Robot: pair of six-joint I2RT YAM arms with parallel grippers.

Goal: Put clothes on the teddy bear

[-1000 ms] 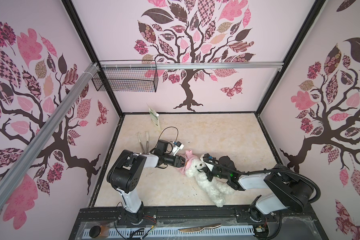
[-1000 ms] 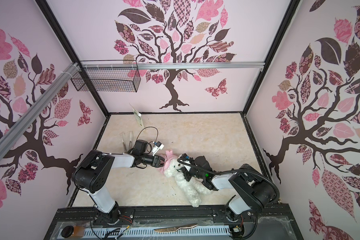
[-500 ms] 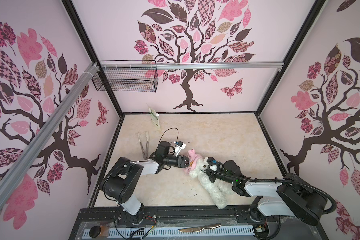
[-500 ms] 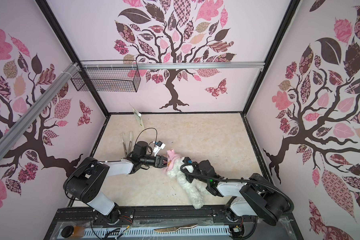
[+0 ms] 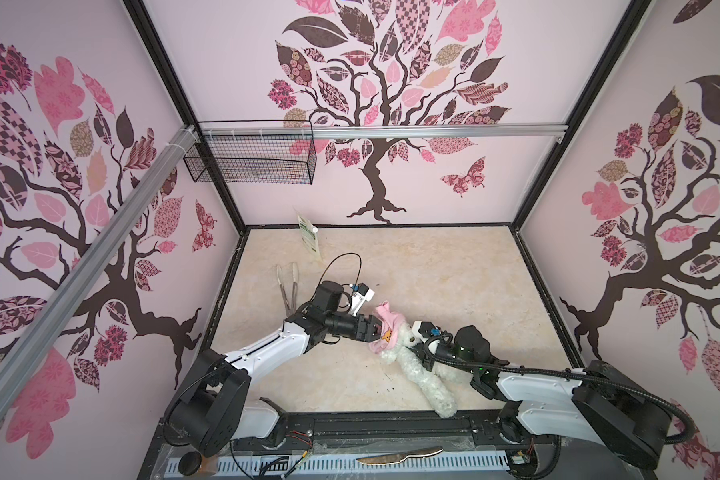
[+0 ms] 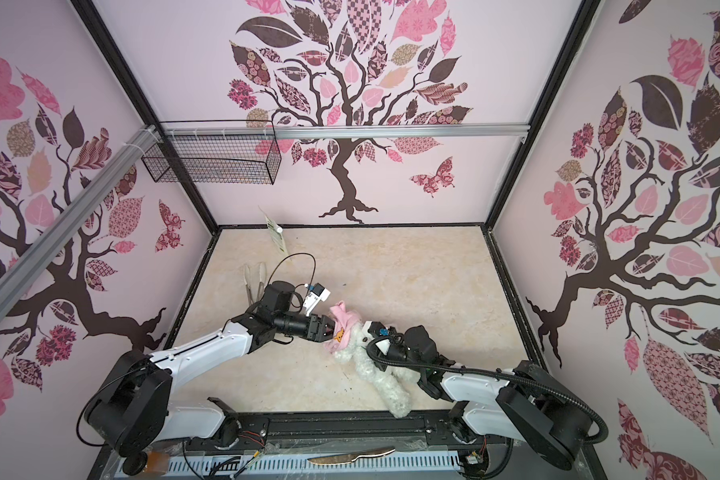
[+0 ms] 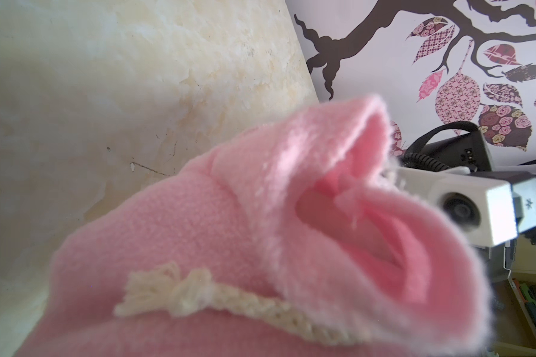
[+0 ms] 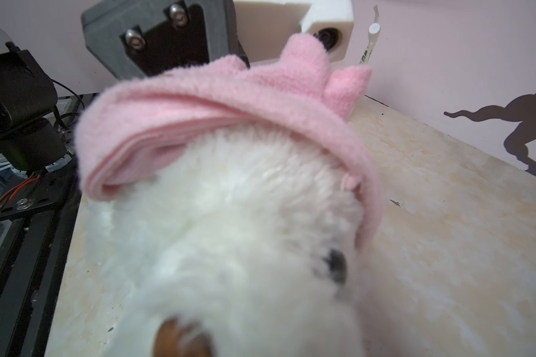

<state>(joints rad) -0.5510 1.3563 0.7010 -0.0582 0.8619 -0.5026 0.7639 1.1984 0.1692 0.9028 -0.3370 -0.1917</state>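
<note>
the tongs (image 5: 288, 286) lie off to the left on the counter (image 5: 433, 266), out of my way. my left fingers (image 5: 376, 328) are pushed into the pink hoodie (image 5: 388, 326). the cloth hides them, so i cannot tell if they are wide or narrow. the hoodie sits like a cap on top of the bear's head, all bunched up and not pulled down. the bear (image 5: 429, 382) lies stretched out near the front of the counter, in the middle, with its feet toward the front edge. my right fingers (image 5: 421, 360) are narrow and look pinched on the fur at its chest.

i think the job now is to get the head all the way through. i would grab only the edge of the hoodie, not the ear under it. then i would pull slowly toward the feet while the right side holds the bear firm. if the cloth bunches, i would stop and grab again.
</note>
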